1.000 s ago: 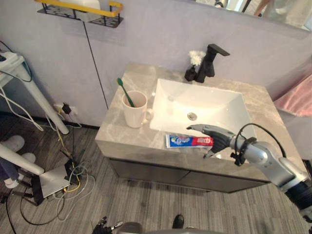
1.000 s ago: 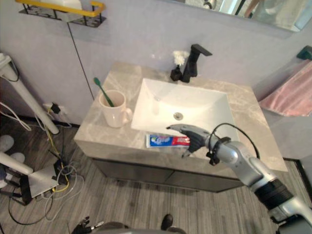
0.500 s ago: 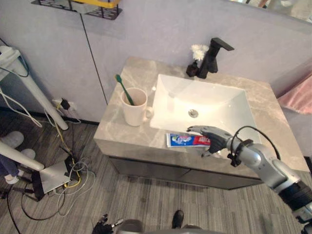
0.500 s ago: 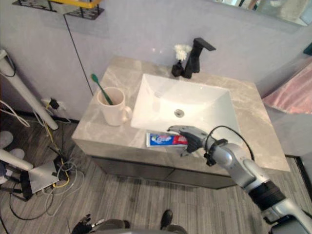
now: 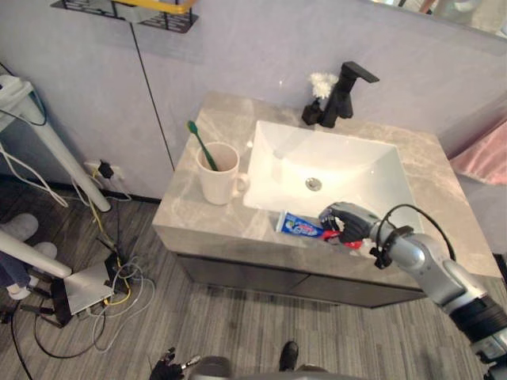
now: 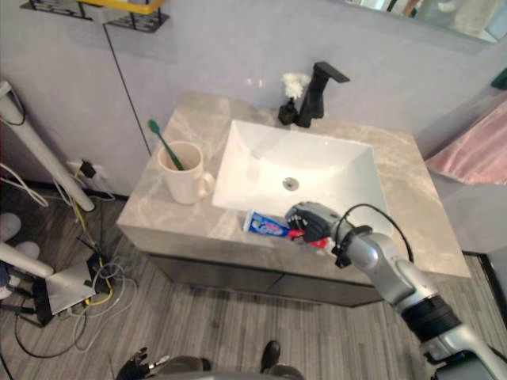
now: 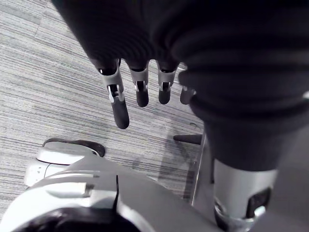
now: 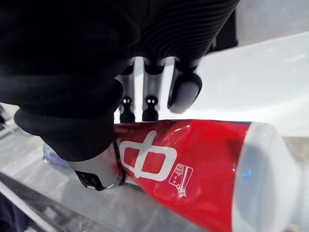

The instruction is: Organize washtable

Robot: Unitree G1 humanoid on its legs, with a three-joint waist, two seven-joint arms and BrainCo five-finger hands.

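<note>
At lower right the right hand (image 5: 346, 222) hides most of the toothpaste tube (image 5: 299, 226) past its blue end; the top edge crops the wall rack (image 5: 162, 8) at upper left.

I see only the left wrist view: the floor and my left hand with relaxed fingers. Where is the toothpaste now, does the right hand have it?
Observer: Yes. The right hand has its fingers curled round the toothpaste tube at the front edge of the counter.
Operator: Which end does it hold?
Observer: The red end, near the white cap; the blue end sticks out toward the mug.
Operator: Is that mug empty?
Observer: No, a green toothbrush stands in it, left of the sink.
</note>
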